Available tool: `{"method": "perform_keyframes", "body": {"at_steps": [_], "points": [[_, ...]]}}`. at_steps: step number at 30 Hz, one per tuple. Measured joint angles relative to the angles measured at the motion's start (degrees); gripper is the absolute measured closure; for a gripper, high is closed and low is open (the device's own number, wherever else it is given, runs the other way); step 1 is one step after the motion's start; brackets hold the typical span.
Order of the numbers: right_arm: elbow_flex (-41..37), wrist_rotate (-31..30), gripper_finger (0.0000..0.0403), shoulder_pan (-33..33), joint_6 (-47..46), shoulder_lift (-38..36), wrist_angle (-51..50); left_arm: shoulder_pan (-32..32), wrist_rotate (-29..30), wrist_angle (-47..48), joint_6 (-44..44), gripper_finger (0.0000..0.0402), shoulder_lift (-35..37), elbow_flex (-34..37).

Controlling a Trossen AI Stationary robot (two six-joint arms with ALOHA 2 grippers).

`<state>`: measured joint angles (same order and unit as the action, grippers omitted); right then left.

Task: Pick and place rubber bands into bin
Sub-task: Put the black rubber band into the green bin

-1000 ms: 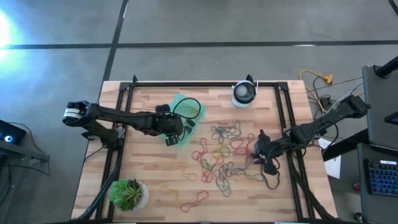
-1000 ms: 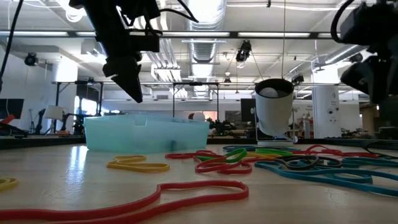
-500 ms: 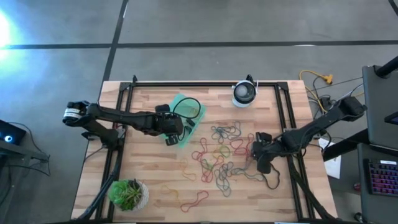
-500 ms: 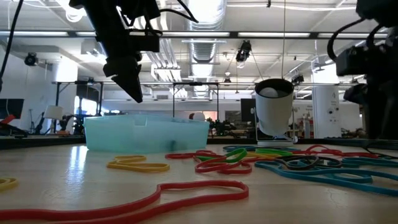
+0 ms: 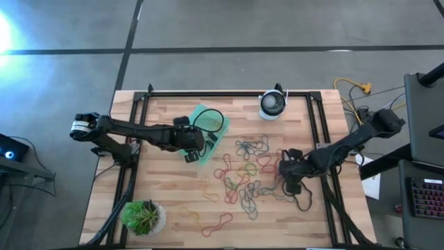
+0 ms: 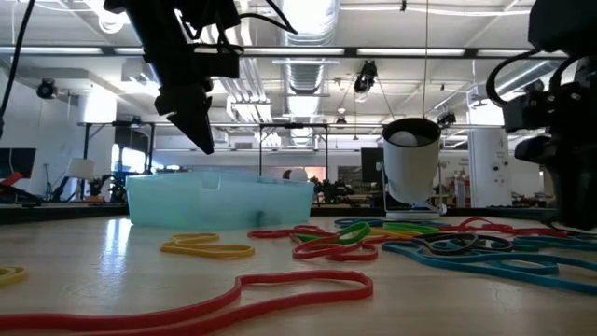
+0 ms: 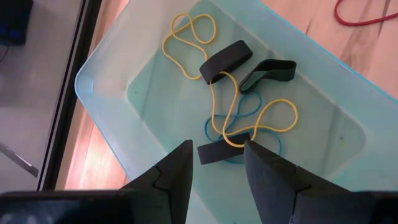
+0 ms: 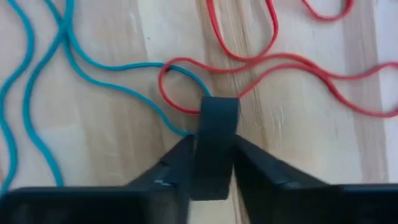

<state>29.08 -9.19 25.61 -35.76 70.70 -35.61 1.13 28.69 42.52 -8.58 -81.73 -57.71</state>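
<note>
Many rubber bands (image 5: 246, 173) in red, teal, green and grey lie loose on the wooden table, right of centre. The teal bin (image 5: 208, 128) stands left of them and holds yellow, black and blue bands (image 7: 239, 102). My left gripper (image 7: 217, 180) hangs open above the bin, with nothing between its fingers. My right gripper (image 8: 214, 180) is down at the pile's right edge (image 5: 286, 173), shut on a wide black rubber band (image 8: 216, 134). My right gripper pinches the wide black band between its two fingers, which press on its two long edges (image 8: 214, 155). The fingers come from above, pointing steeply down. The band's free end (image 8: 217, 106) lies on the table, over a red and a teal band.
A white-and-black round device (image 5: 272, 104) stands at the table's far edge, and a potted plant (image 5: 143, 217) at the near left corner. Black frame rails (image 5: 316, 132) run along the table's sides. A long red band (image 6: 280, 289) lies near the front.
My right gripper has sunk toward the table at the pile's right edge and tipped more steeply downward, shifting slightly toward the pile.
</note>
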Motion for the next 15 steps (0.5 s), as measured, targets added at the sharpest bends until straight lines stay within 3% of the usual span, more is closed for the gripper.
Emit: {"method": "perform_keyframes", "body": {"at_steps": [3, 9, 15], "points": [[1.03, -0.01, 0.0380, 0.02, 1.63, -1.14, -0.81, 0.00, 0.00, 0.00, 0.00, 0.0273, 0.00, 0.00], [4.15, -3.10, 0.0392, 0.02, 5.33, -3.43, -1.15, 0.00, 0.00, 0.04, 0.09, 0.0273, 0.00, 0.00], [10.21, -15.22, 0.0393, -0.13, 15.11, -3.90, 1.61, 0.15, 0.02, 0.08, 0.48, 0.0273, 0.34, 0.00]]}}
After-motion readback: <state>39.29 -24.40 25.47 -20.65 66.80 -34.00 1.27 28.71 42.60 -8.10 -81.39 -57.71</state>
